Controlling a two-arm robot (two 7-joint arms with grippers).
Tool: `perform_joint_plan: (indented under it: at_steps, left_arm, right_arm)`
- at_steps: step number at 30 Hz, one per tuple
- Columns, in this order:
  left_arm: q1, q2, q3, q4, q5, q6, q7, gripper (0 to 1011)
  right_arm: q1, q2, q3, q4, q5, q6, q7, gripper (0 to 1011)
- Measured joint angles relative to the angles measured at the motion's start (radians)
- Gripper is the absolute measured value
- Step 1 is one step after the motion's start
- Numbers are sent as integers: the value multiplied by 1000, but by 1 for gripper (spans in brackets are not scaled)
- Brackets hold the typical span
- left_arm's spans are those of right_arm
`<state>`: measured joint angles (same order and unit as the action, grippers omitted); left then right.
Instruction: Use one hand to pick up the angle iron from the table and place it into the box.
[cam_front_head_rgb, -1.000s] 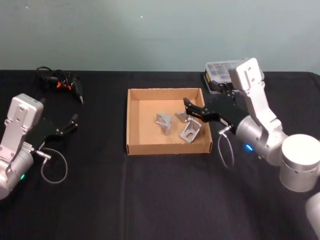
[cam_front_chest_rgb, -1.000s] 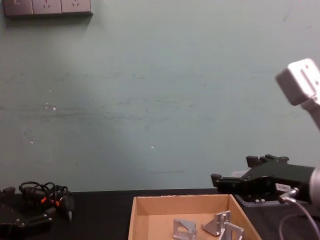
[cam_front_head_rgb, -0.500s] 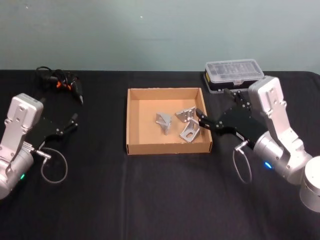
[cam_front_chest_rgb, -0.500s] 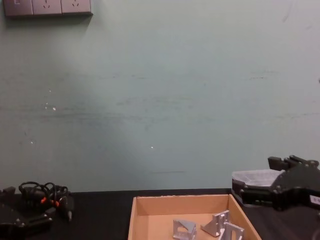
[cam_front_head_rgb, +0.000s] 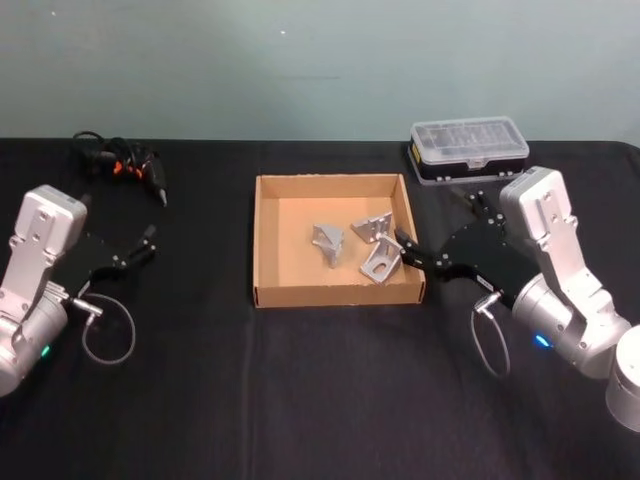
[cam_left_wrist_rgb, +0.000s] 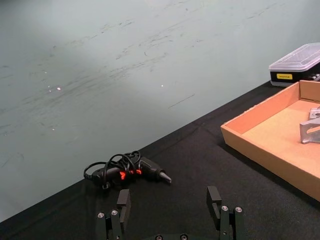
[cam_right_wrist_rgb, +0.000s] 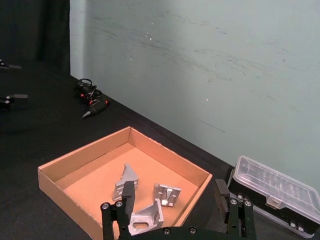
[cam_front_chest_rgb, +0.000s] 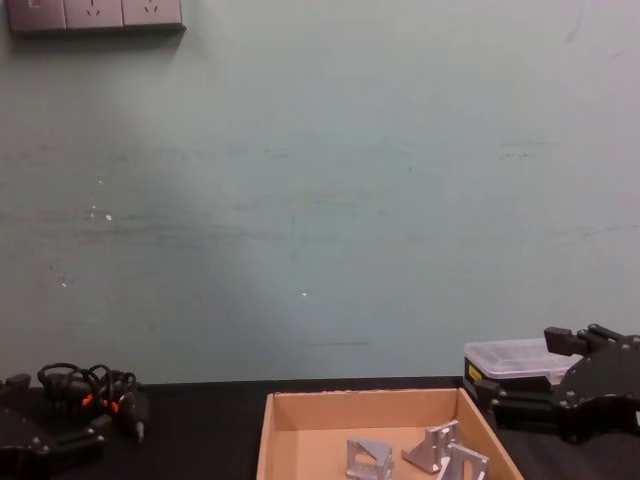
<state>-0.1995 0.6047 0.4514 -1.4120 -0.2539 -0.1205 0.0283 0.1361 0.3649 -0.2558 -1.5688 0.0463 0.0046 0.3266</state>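
Currently 3 angle irons lie inside the box (cam_front_head_rgb: 268, 240), mid-table (cam_front_head_rgb: 300, 400): one (cam_front_head_rgb: 327, 243) near centre, one (cam_front_head_rgb: 374, 228) toward the far right corner, one (cam_front_head_rgb: 381, 261) by the right wall, closer to the front. In the right wrist view the same 3 brackets sit on the box floor, the nearest one just beyond the tool's fingers

Right tool (cam_front_head_rgb: 414, 255) hovers just outside the box's right wall, tips pointing toward the box, fingers (cam_right_wrist_rgb: 126, 196) spread apart w/ nothing between them. Its arm (cam_front_head_rgb: 560, 270) reaches in from the right side of the table. Chest view shows that tool (cam_front_chest_rgb: 510, 402) low at the right, by the box's right rim

Left tool (cam_front_head_rgb: 143, 245) parked well left of the box, fingers (cam_left_wrist_rgb: 123, 200) apart & empty, arm (cam_front_head_rgb: 35, 280) at the table's left edge

Clear-lidded plastic case (cam_front_head_rgb: 468, 148) w/ black base sits at the far right, behind the right arm. Black tool w/ orange marks & coiled cable (cam_front_head_rgb: 122, 165) lies at the far left
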Motion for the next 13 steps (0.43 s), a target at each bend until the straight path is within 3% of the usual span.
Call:
perform_joint_plan:
  at_steps: [13]
  left_arm:
    - [0, 0, 0, 0, 0, 0, 0, 1000]
  right_arm:
    - [4, -3, -1, 3, -1, 6, 0, 1004]
